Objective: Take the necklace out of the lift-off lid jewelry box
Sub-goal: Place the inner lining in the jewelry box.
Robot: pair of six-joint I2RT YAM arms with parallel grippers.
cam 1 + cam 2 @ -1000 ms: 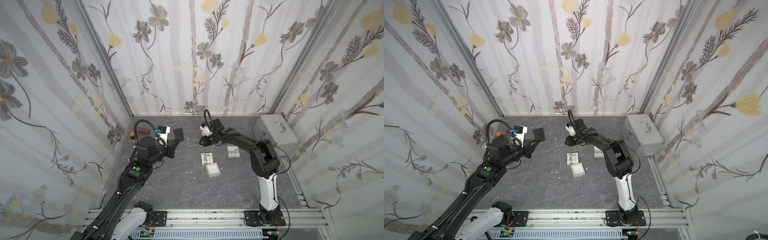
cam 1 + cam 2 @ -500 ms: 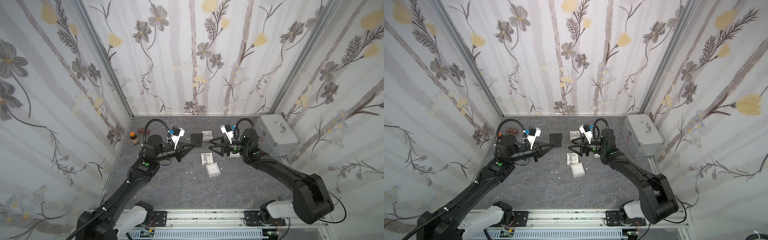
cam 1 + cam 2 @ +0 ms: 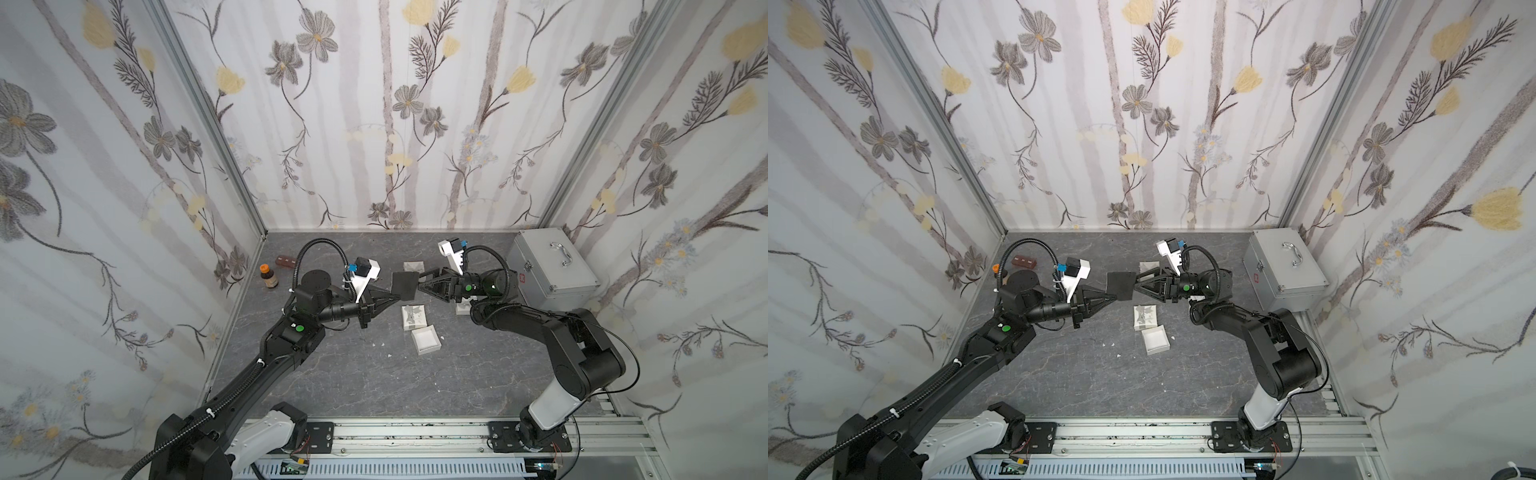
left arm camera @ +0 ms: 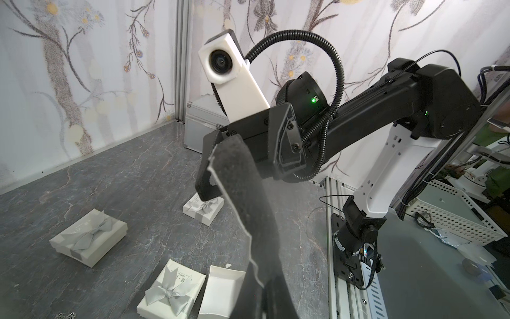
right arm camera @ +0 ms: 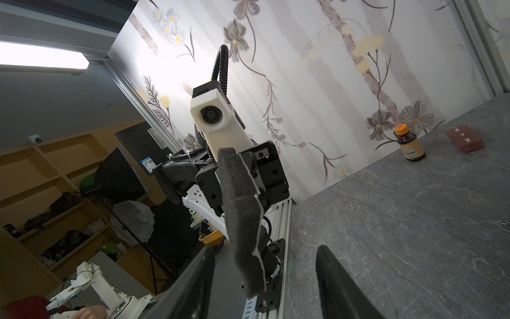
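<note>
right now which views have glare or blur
Right wrist view: the ceiling light blows out, washing the wall beside it; the right gripper's fingers are soft. Left wrist view: the foam pad blurs near the lens. Both top views: sharp and evenly lit.

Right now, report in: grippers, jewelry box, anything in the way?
Left gripper shut on foam insert, aloft. Right gripper open, astride its edge. Jewelry box open, lid beside it. Necklace not clearly seen.

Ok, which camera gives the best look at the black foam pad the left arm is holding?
A top view: the black foam pad shows its square face, pinched at a corner by the left gripper. Both wrist views, left and right, catch it nearly edge-on as a narrow strip.
</note>
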